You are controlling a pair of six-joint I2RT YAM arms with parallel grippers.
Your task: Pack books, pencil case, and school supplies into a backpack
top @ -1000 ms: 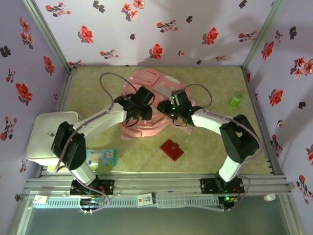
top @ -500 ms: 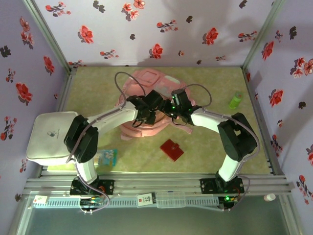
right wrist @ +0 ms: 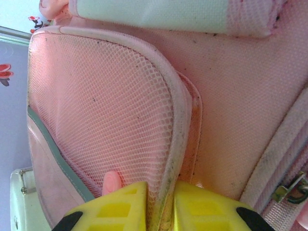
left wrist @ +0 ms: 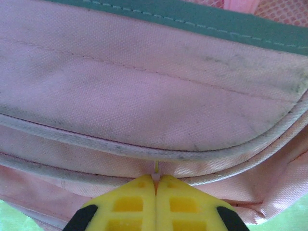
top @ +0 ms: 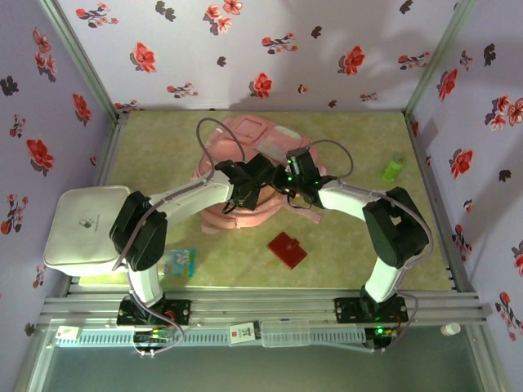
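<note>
Contents, left to right.

1. Cream box (top: 82,233): near left of the table (top: 163,147), shut, untouched.
2. Blue book (top: 178,261): flat at the near edge, just right of the box, partly under the left arm. Not yet packed.
3. Left gripper (left wrist: 155,180): jaws pressed fully together against a piped seam on the backpack (top: 245,135). A thin pale tab (left wrist: 156,167) pokes out from between the tips. It may be a zip pull, and whether it is truly nipped cannot be told.
4. Backpack: lying at the table's centre, towards the far side, both arms meeting over it.
5. Right gripper (right wrist: 161,192): jaws narrow, clamped on the backpack's piped edge beside the mesh pocket (right wrist: 101,110).
6. Red square piece (top: 287,250): near side, just right of centre, apart from the backpack.
7. Green object (top: 394,167): far right, well apart from everything else.

Step in hand, as judged: getting the backpack open. It should go best if the right grip anchors the edge so the fabric stays taut while the left draws along the seam line rather than lifting. A slipped tab is the likely fault.
</note>
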